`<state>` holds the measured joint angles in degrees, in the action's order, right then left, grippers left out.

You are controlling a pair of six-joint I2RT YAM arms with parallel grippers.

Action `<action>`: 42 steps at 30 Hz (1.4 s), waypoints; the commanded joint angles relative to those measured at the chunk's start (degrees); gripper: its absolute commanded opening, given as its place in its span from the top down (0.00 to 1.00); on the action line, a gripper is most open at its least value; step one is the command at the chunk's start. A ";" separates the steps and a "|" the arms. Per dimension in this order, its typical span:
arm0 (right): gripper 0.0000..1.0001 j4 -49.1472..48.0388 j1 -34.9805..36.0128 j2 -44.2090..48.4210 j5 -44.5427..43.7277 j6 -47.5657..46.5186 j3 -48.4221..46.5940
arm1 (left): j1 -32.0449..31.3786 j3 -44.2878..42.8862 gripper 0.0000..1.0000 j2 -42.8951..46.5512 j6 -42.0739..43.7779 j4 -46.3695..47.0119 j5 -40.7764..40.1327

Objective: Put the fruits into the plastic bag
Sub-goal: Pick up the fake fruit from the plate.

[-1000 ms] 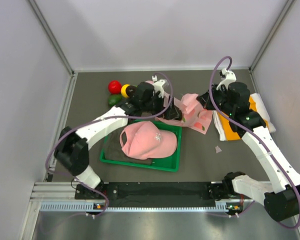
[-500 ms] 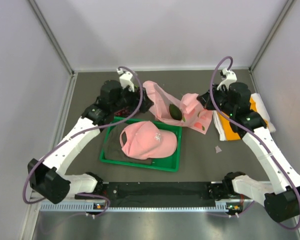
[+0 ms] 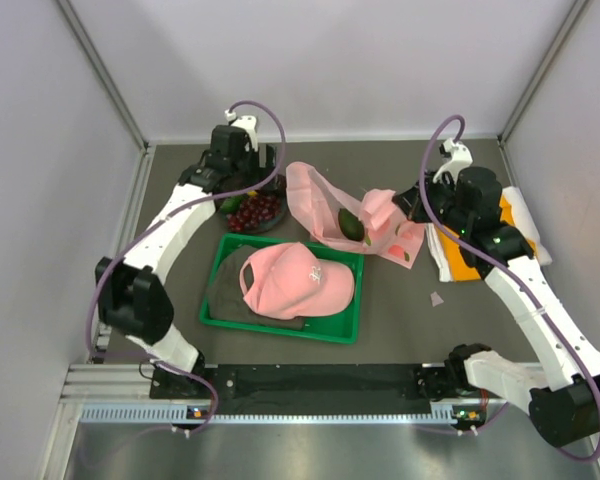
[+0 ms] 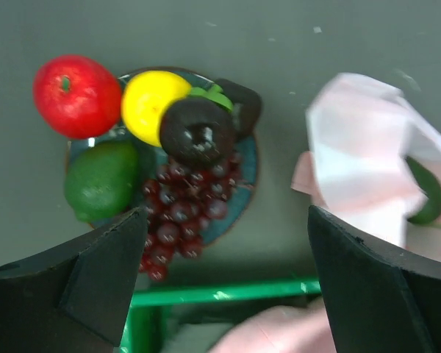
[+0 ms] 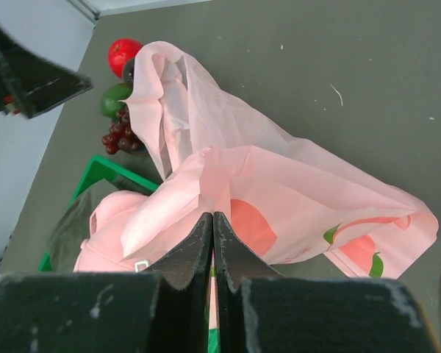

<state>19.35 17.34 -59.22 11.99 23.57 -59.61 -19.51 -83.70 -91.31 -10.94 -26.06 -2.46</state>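
Note:
The fruits lie on a small teal dish (image 4: 248, 168) at the back left: a red round fruit (image 4: 77, 95), a yellow citrus (image 4: 153, 103), a dark brown fruit (image 4: 198, 131), a green avocado (image 4: 103, 180) and dark red grapes (image 4: 178, 220), which also show from above (image 3: 256, 211). My left gripper (image 3: 248, 192) hovers above the pile, open and empty (image 4: 228, 283). The pink plastic bag (image 3: 330, 200) lies at the centre back with one avocado (image 3: 350, 222) inside. My right gripper (image 5: 213, 220) is shut on the bag's edge (image 5: 279, 184) and holds it up.
A green tray (image 3: 351, 330) holding a pink cap (image 3: 295, 280) sits in front of the bag and the fruit. An orange and white folded cloth (image 3: 470, 258) lies under my right arm. Walls stand close on the left, back and right.
My left gripper has moved from the bag's mouth leftward and back to above the fruit pile. A green avocado now shows inside the bag. The right gripper has not moved.

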 commanded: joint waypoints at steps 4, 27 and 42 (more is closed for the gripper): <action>1.00 -0.46 -0.38 0.33 1.02 -2.30 -1.12 | 2.19 -7.79 0.07 -8.88 4.61 -0.14 -3.43; 1.00 -0.19 -0.38 0.60 1.19 -3.71 -0.50 | 2.72 -18.78 0.07 -26.02 7.60 0.40 -3.52; 1.00 -0.72 -0.38 0.51 1.55 -3.36 0.03 | 2.72 -19.31 0.09 -27.96 6.02 -0.74 -1.58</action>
<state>20.36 17.34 -59.27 13.13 20.62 -59.61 -17.08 -100.60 -119.55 -4.40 -27.38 -4.29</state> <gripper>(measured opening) 0.005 0.918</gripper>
